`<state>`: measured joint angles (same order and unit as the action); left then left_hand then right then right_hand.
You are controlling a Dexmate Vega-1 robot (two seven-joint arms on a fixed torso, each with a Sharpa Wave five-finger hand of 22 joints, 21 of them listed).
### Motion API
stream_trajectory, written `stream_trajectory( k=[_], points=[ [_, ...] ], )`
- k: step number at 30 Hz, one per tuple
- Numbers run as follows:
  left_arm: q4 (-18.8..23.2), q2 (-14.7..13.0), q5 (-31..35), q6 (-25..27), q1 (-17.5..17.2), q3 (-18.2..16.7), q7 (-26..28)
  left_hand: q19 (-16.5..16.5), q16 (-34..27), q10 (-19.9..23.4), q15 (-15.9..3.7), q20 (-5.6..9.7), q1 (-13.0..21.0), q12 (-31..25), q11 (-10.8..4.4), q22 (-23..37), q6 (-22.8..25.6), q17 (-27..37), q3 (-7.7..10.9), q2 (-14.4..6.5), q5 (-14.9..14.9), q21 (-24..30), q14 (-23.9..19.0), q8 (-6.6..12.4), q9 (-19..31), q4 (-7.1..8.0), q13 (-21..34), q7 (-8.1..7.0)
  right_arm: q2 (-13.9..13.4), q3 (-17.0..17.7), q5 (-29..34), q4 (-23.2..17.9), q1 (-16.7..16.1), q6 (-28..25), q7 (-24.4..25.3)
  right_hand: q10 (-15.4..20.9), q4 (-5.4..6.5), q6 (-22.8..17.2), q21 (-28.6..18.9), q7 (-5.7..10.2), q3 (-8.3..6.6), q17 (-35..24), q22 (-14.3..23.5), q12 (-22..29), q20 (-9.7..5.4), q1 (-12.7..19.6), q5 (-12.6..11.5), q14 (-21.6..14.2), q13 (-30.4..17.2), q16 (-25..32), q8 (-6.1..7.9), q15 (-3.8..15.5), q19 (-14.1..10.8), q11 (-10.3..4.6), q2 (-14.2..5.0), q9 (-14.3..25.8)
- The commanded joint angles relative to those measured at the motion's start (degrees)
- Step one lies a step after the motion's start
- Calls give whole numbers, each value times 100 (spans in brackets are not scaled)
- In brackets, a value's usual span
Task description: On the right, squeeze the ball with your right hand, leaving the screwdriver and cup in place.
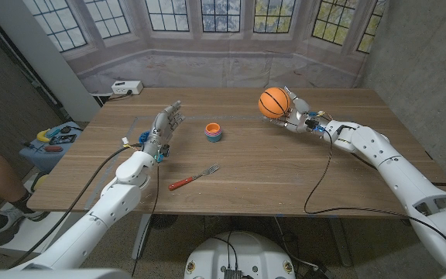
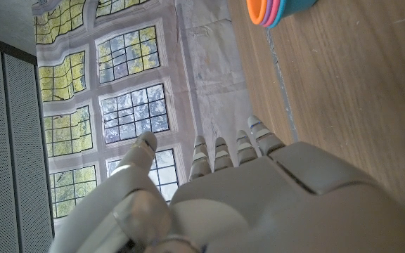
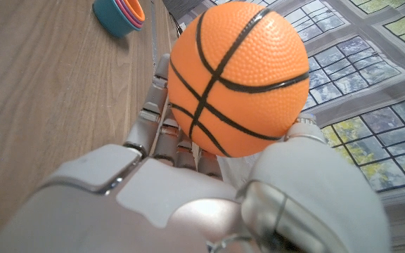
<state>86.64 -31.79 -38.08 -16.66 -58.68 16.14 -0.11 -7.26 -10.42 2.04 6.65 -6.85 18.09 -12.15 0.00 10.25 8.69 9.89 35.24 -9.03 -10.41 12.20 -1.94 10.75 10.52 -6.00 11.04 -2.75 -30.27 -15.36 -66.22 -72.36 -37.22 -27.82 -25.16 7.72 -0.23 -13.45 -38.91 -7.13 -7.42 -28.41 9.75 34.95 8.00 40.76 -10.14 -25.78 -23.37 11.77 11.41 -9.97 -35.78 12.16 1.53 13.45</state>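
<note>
Fingers of the right hand curl around the underside of the ball, clamped on it and holding it above the wooden table at the upper right of the head view. In the right wrist view the fingers cup the ball from beneath, with the thumb against its other side.

Going by size, the table comes first, a pale plank top running across the middle of the frame. Next is the ball, a small basketball: bright orange, pebbled skin, black seams crossing in curves. Left of centre, the left hand stands on its edge with palm upright and fingers straight and loosely apart, holding nothing. A stack of cups, blue outside with pink and orange rims nested within, sits near the table's centre, well apart from the ball. Smallest is a red-handled fork, lying lower centre with its tines pointing up and right.
</note>
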Motion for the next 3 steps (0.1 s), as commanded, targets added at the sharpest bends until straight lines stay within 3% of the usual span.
stream_trajectory(
  k=[1,3],
  points=[
    [-119,55,-15,38,139,56,-58,-52,4,27,70,-5,-23,7,26,22,61,9,10,1,-38,-4,-16,10,24,-31,16,3,61,48,-23,153,43,18,-123,-62,4,30,39,6,14,-6,26,-35,70,-78,0,78,-6,-7,-10,5,4,12,-14,6],
    [-162,71,-6,23,179,73,-84,-53,3,28,70,-9,-25,7,25,22,62,10,11,-1,-38,-4,-17,10,24,-29,16,2,69,58,-26,172,53,23,-136,-63,7,35,49,1,16,-6,26,-42,74,-91,1,91,-5,-6,-8,-1,12,15,-16,6]
  ],
)
